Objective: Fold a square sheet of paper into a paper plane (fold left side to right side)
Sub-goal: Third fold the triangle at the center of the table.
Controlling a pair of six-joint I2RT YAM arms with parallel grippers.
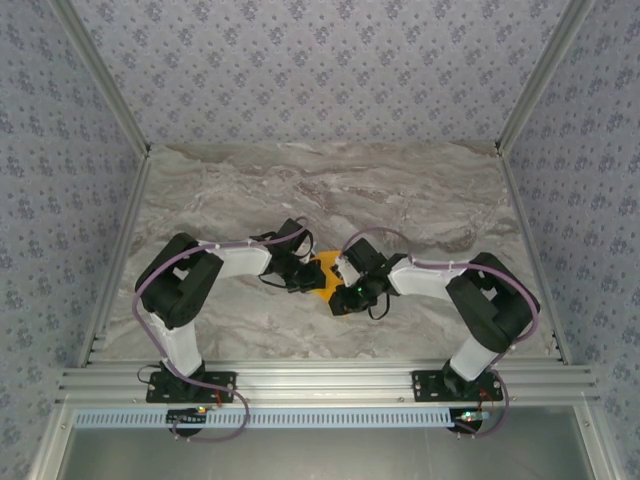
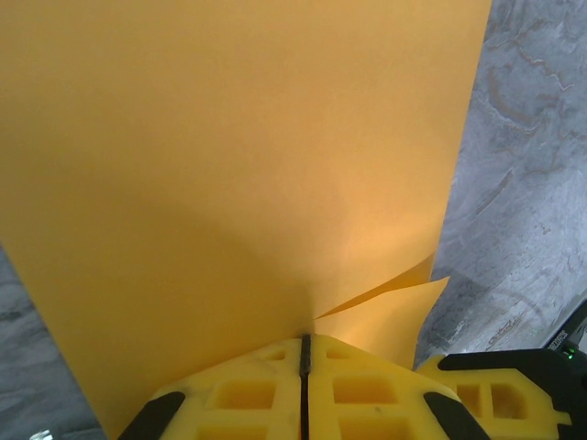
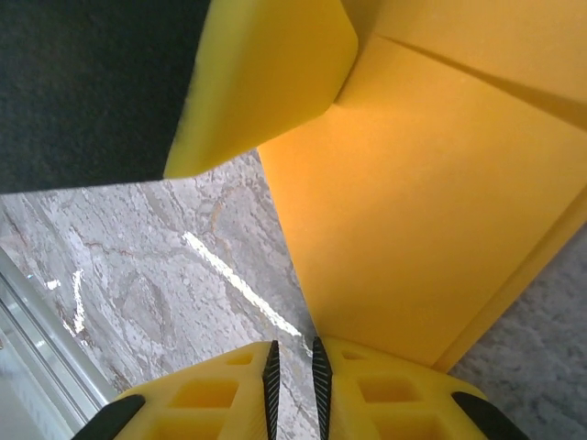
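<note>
- The marble table point(image 1: 420, 200) carries the work at its middle, and both arms reach inward to one spot from their own sides.
- The square sheet of paper point(image 1: 324, 270) lies between the two wrists, about equally near to each; from above, only a narrow orange strip shows, running from the near side to the far side.
- In the left wrist view the sheet point(image 2: 229, 165) rises steeply straight ahead of the fingers; it looks raised off the table rather than lying flat; a second, lower layer juts out at the bottom right.
- The left gripper point(image 2: 304, 346) is clamped on the paper's edge, jaws meeting with no gap; from above it point(image 1: 305, 280) sits on the left of the orange strip.
- The right gripper point(image 3: 292, 353) has its jaws a thin slit apart; the sheet point(image 3: 413, 202) lies ahead and to its right, one corner reaching down to the right-hand finger; I cannot tell whether any paper sits in the slit.
- My judgement: the left side is the held side, so the carry goes rightward, toward the right gripper point(image 1: 342, 296), about a near-to-far fold line; that gripper looks placed to steady the far side.
- The left finger point(image 3: 266, 82) is close beside the right one, so there is little room to cross over.
</note>
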